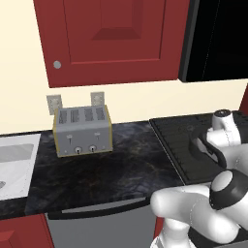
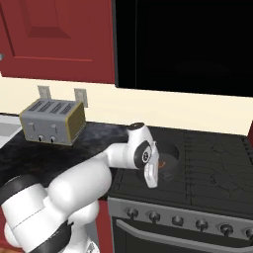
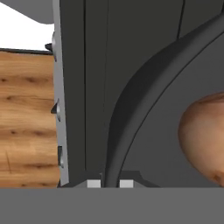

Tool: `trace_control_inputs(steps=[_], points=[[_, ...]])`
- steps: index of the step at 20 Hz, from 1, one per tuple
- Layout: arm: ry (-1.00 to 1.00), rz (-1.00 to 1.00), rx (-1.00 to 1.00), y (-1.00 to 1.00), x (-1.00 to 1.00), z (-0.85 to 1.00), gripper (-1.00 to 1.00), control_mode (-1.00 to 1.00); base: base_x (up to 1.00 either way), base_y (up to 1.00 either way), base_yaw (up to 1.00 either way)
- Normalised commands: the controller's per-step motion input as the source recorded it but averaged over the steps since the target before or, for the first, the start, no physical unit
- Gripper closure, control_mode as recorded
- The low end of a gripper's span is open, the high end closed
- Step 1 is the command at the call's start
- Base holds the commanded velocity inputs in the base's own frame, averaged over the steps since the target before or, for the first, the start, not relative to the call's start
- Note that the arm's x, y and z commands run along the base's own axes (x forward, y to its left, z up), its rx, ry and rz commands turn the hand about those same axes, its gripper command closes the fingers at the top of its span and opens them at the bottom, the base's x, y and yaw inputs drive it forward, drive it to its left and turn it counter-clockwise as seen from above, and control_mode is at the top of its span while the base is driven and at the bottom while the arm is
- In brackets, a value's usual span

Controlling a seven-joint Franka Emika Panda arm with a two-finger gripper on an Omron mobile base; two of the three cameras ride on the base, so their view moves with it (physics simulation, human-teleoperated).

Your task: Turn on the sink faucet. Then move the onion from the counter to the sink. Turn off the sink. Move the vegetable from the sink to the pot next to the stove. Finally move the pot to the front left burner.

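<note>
Claw point(image 3: 107, 183) pinched on pot point(image 3: 144, 109) rim, on stove point(image 2: 212, 163). Rigid, weighty with onion point(image 3: 203, 135) inside; lift level.

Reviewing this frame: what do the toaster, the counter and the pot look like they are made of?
Toaster: brushed grey metal top and front, with yellowish side panels, by its flat sheen. Counter: polished black stone, probably marble, given the glossy surface and faint brown veins. Pot: dark grey, matte, likely coated metal or cast iron; the smooth curved rim shows no shine. The onion inside has tan papery skin.
</note>
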Motion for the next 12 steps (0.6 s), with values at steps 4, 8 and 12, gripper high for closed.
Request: trace_control_inputs(steps=[4,8,12], points=[[0.03,0.00,0.00,0.00,0.02,-0.13,1.00,-1.00,0.00,0.00,0.00],[0.02,0.00,0.00,0.00,0.07,-0.11,1.00,-1.00,0.00,0.00,0.00],[0.00,0.00,0.00,0.03,0.02,-0.11,1.00,-1.00,0.00,0.00,0.00]])
